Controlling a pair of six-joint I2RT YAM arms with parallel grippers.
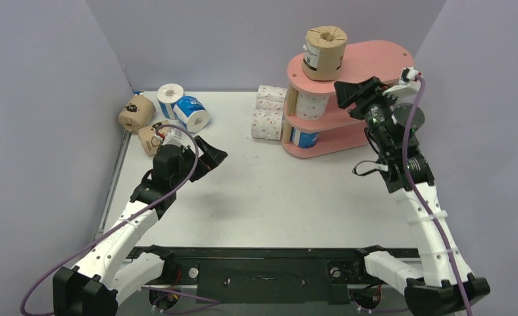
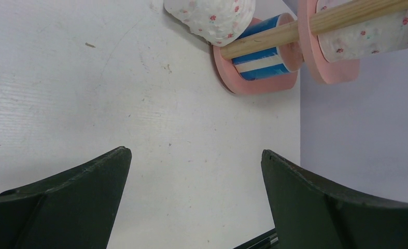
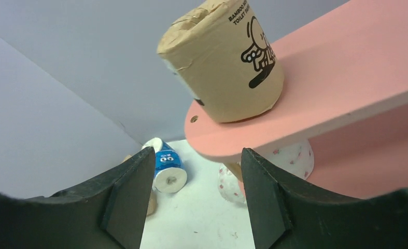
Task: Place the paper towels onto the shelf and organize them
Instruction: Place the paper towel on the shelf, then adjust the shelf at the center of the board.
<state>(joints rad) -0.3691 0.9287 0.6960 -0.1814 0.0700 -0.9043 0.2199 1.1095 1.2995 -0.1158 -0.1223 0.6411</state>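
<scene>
Left fingers point(image 2: 77, 197) spread, empty, over desk point(image 1: 276, 197). Right fingers point(image 3: 274, 197) spread, empty, facing shelf point(image 1: 374, 56). Shelf: brown roll point(image 1: 324, 52) top, dotted roll point(image 1: 312, 104) middle, blue roll point(image 1: 304, 138) bottom. Loose dotted rolls point(image 1: 268, 117) beside shelf; loose brown rolls point(image 1: 137, 113) and loose blue rolls point(image 1: 191, 113) far left.

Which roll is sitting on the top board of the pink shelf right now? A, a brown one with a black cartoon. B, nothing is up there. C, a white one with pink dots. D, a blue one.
A: the brown roll stands upright at the left end of the shelf top board; the white dotted roll is on the middle board and the blue roll on the bottom.
</scene>
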